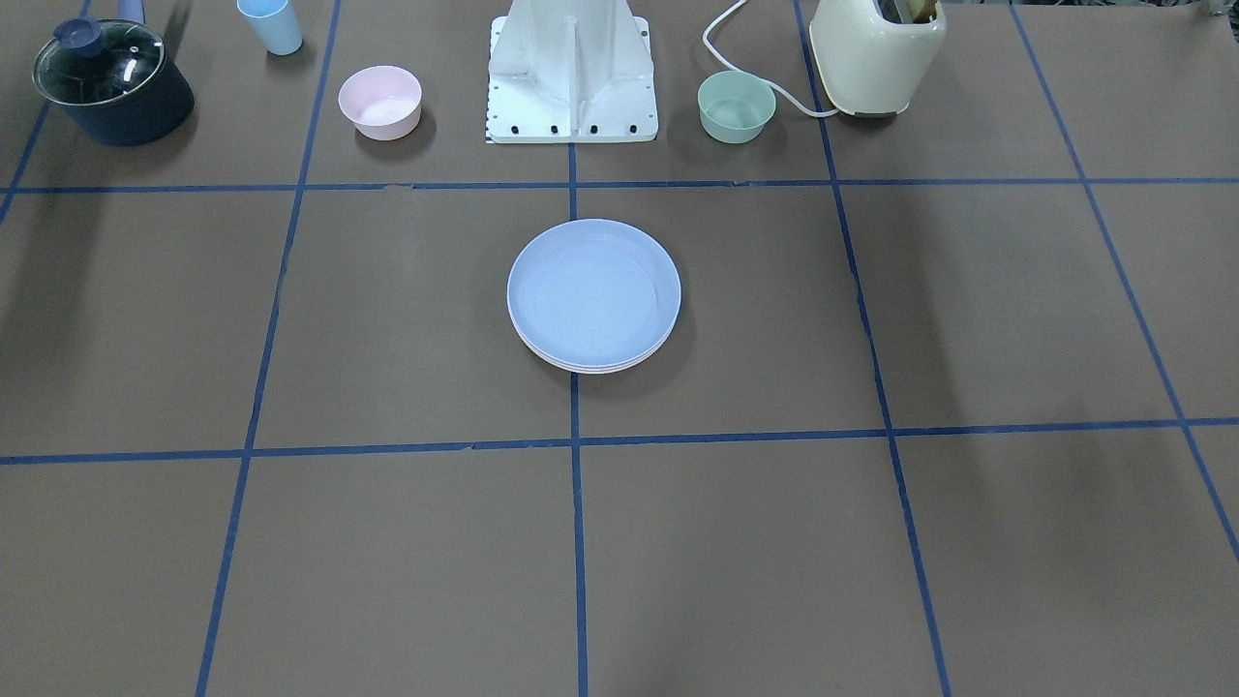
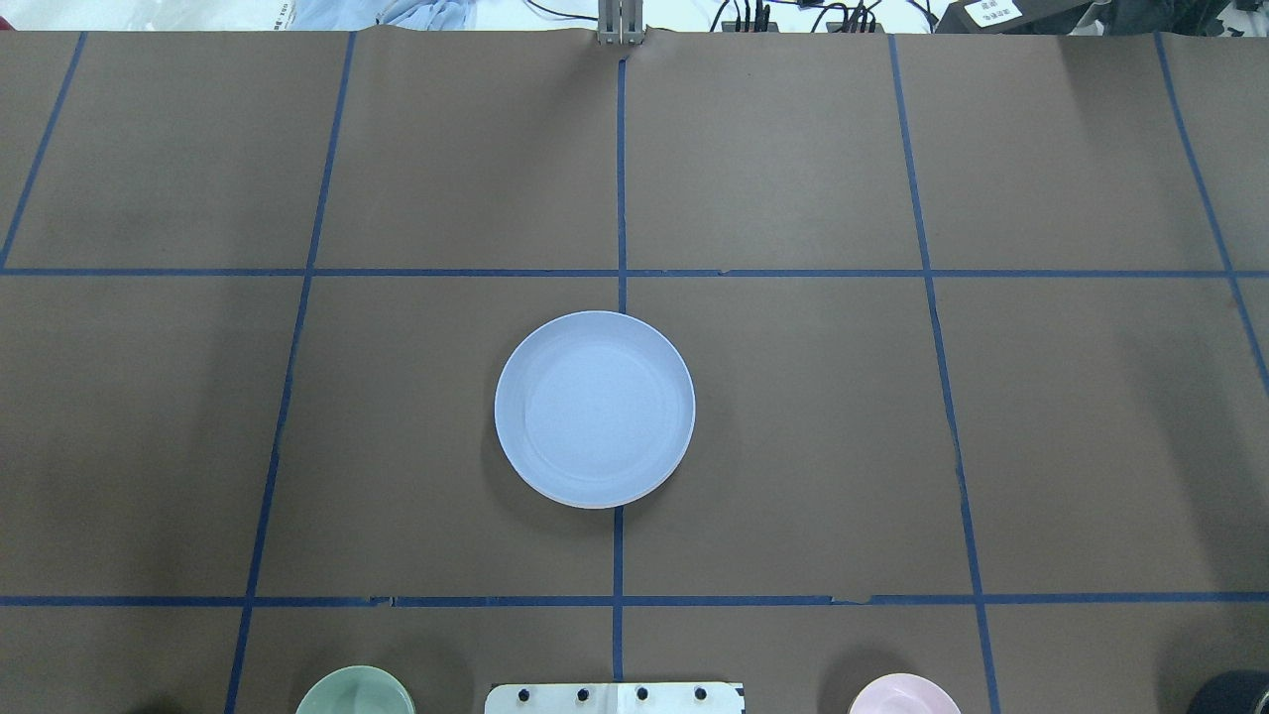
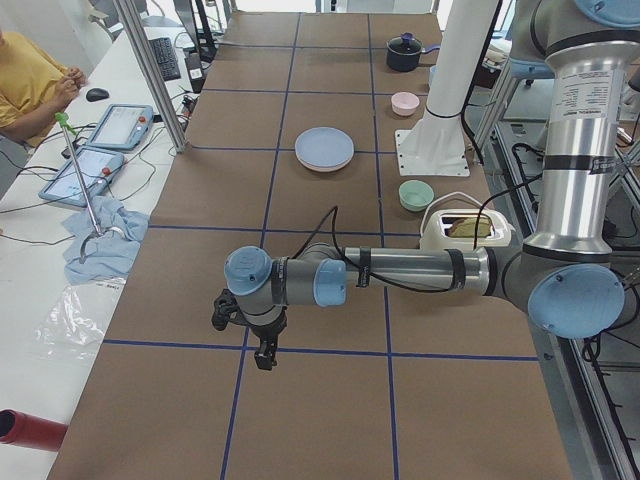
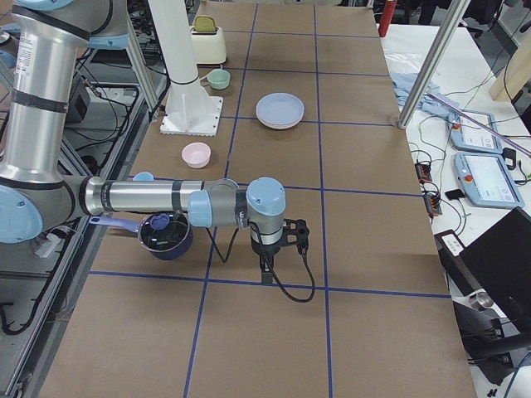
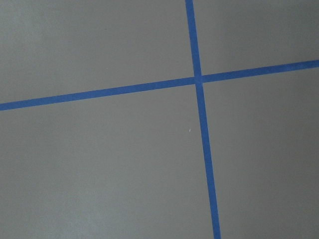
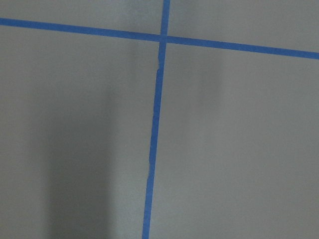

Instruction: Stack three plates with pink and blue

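The stack of round matte plates (image 1: pixel 593 295) sits in the middle of the brown tabletop (image 1: pixel 387 542), light blue one on top, paler rims peeking out underneath. Meanwhile the left gripper (image 3: pixel 263 352) and right gripper (image 4: pixel 266 267) hang low at opposite ends, well apart from it. Can't tell how wide either one is.

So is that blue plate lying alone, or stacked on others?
Stacked. The blue plate lies flat on top, and paler rims of other plates peek out beneath its edge.
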### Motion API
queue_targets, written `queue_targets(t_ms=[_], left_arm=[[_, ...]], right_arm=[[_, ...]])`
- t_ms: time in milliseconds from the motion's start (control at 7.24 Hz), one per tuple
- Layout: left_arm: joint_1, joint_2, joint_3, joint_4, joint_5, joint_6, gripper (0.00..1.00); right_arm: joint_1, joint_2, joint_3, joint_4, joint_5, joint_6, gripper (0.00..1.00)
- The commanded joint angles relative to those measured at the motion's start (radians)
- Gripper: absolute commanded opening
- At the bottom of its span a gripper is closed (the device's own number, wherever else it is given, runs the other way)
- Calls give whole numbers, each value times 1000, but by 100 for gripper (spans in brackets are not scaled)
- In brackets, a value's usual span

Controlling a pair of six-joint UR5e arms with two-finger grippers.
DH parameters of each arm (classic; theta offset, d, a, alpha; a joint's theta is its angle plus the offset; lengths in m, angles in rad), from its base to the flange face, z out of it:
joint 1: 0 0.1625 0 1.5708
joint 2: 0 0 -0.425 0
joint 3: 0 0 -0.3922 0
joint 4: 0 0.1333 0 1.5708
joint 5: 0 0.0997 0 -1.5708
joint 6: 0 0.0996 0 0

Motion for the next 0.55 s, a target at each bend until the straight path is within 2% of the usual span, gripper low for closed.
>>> queue_targets(t_ms=[0, 414], left_arm=[[0, 0, 1, 0, 0, 0, 100], [0, 2, 3, 1, 3, -4, 100]], right_arm=[[0, 0, 0, 0, 0, -1, 100], [0, 0, 1, 0, 0, -1, 100]])
